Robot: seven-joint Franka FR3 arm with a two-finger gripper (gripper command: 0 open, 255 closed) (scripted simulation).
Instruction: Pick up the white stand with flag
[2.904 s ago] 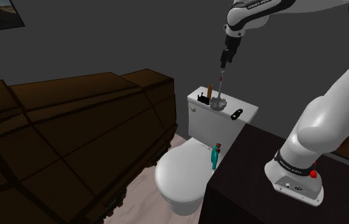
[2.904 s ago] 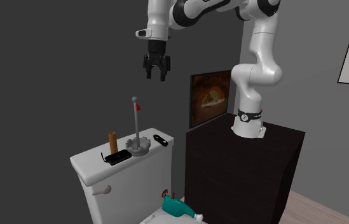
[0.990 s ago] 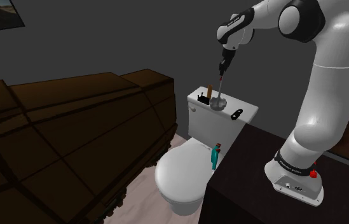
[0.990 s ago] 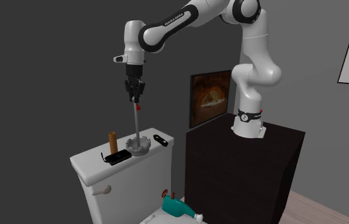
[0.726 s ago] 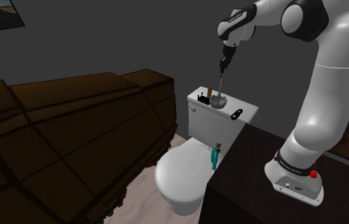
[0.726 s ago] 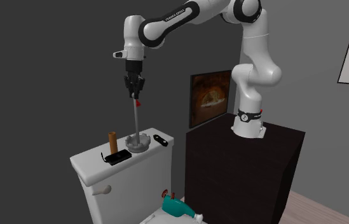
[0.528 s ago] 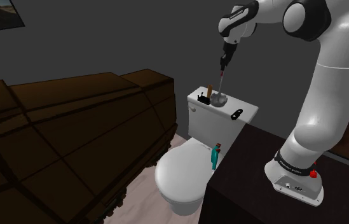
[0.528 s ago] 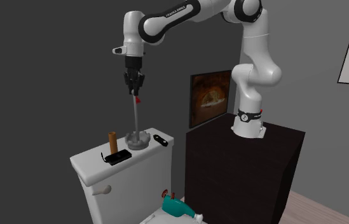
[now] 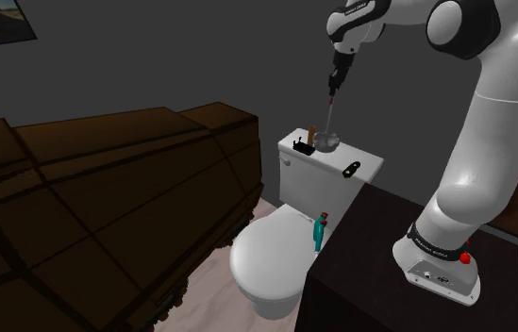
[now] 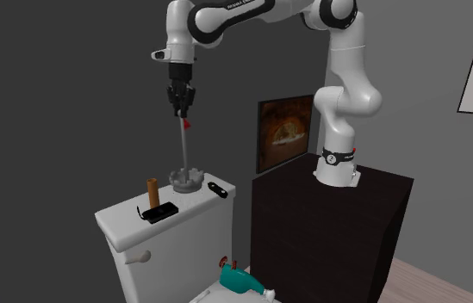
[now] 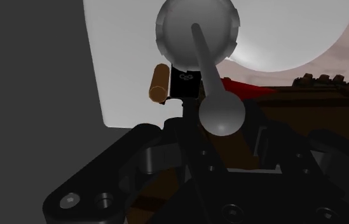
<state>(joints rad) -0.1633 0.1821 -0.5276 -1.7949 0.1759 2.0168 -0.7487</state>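
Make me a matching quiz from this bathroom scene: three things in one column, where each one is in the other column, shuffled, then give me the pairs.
Things:
1. grey round-based stand with a thin pole and red flag
2. short brown cylinder
3. teal bottle

Places:
A. upright on the white toilet tank lid
B. on the closed white toilet seat lid
C. clasped by its pole in the jaws

Pairs: 1-C, 2-A, 3-B
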